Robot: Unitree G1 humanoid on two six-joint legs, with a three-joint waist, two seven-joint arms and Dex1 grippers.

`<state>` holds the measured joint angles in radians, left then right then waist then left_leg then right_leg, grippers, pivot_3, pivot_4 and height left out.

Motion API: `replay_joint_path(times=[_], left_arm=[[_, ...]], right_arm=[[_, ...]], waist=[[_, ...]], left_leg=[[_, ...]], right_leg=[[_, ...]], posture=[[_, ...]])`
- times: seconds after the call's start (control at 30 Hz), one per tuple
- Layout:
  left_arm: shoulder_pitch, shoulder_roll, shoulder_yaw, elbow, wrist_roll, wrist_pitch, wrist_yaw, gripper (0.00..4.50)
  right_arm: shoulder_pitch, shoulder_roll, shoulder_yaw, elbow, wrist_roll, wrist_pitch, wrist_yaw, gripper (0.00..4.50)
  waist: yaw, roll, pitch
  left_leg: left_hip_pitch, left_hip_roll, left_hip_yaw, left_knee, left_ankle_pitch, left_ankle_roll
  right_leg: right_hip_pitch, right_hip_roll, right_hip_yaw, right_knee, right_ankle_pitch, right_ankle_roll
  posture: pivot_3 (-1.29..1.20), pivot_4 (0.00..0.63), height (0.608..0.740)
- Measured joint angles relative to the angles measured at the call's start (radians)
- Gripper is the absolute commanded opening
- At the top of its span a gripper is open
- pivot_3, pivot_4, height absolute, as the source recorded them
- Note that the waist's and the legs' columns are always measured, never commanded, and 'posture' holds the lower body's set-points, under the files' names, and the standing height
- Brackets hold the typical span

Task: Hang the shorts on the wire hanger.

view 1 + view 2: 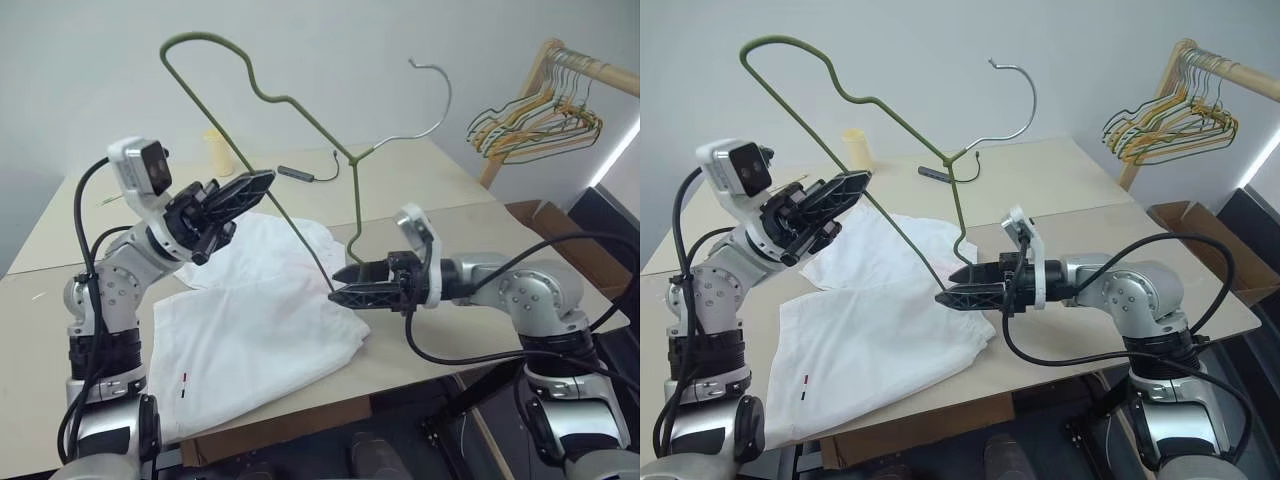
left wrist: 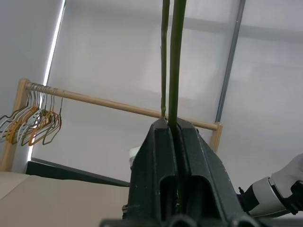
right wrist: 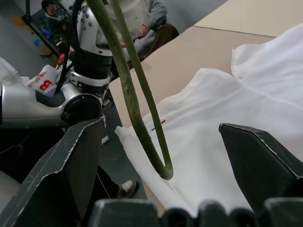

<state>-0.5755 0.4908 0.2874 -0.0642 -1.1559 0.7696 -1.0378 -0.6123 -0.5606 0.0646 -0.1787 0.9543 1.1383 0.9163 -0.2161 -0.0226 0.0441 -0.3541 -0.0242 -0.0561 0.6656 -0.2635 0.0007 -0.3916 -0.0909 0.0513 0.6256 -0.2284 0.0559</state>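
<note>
Above the desk [image 1: 450,215] the left claw [image 1: 243,190] is clamped on the long straight bar of the wire hanger [image 1: 300,235] and holds it up in the air, tilted, with its hook high near the wall. From the left wrist view the two fingers are pressed together with the thin wire between them. The right claw [image 1: 352,283] stands with its fingers apart, around the low bent corner of the hanger, just over the edge of the shorts [image 1: 260,320]; it grips nothing at this moment.

The shorts lie flat and spread on the desk, below the hanger and between the two arms, not yet on the wire. So I judge the step in hand to be the preparing of the hanger, before any threading of the cloth. The next move probably calls for the right claw to close on this corner or on the fabric, so that a leg or the waistband can pass over the wire.

The hanger is thin, stiff, olive-grey wire with smooth curves. The shorts are soft white cloth with light wrinkles and small dark marks near one hem. The desk is a plain, matt, beige surface.
</note>
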Motion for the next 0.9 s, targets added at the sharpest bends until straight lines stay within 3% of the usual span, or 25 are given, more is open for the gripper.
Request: replay_joint_path(times=[0.33, 0.4, 0.5, 0.7, 0.9], left_arm=[[0.010, -0.010, 0.001, -0.005, 0.018, -0.003, 0.017, 0.00], [0.010, -0.010, 0.008, 0.004, 0.030, -0.009, 0.030, 0.00], [0.010, -0.012, 0.008, 0.005, 0.049, -0.014, 0.046, 0.71], [0.051, 0.006, -0.076, 0.008, 0.187, -0.051, 0.066, 2.59], [0.238, 0.130, -0.232, -0.004, 0.464, -0.122, 0.082, 4.47]], right_arm=[[0.010, 0.003, 0.004, -0.002, -0.018, 0.000, -0.009, 0.13], [0.011, 0.004, 0.010, -0.019, -0.019, 0.000, -0.003, 0.02], [0.011, 0.004, 0.009, -0.019, -0.023, 0.000, -0.005, 0.00], [0.011, 0.005, -0.023, -0.006, -0.028, 0.006, -0.063, 0.00], [0.073, -0.098, -0.108, 0.034, -0.026, 0.073, -0.088, 0.00]], waist=[[0.002, 0.000, 0.000], [0.001, 0.000, 0.000], [0.002, 0.000, 0.000], [-0.001, 0.000, 0.000], [-0.013, 0.000, 0.000]], left_leg=[[0.000, 0.000, 0.000, 0.000, 0.000, 0.000], [0.000, 0.000, 0.000, 0.000, 0.000, 0.000], [0.000, 0.000, 0.000, 0.000, 0.000, 0.000], [0.000, 0.000, 0.000, 0.000, 0.000, 0.000], [0.000, 0.000, 0.001, 0.000, 0.000, 0.001]], right_leg=[[0.000, 0.001, 0.000, 0.000, 0.000, 0.000], [0.000, 0.001, 0.000, 0.000, 0.000, 0.000], [0.000, 0.000, 0.000, 0.000, 0.000, 0.000], [0.000, 0.001, 0.000, 0.000, 0.000, 0.000], [0.000, 0.000, 0.000, 0.000, 0.000, 0.000]], posture=[[-0.23, 0.000, 0.740], [-0.23, 0.000, 0.740], [-0.24, 0.000, 0.740], [-0.26, 0.000, 0.740], [-0.26, 0.000, 0.740]])
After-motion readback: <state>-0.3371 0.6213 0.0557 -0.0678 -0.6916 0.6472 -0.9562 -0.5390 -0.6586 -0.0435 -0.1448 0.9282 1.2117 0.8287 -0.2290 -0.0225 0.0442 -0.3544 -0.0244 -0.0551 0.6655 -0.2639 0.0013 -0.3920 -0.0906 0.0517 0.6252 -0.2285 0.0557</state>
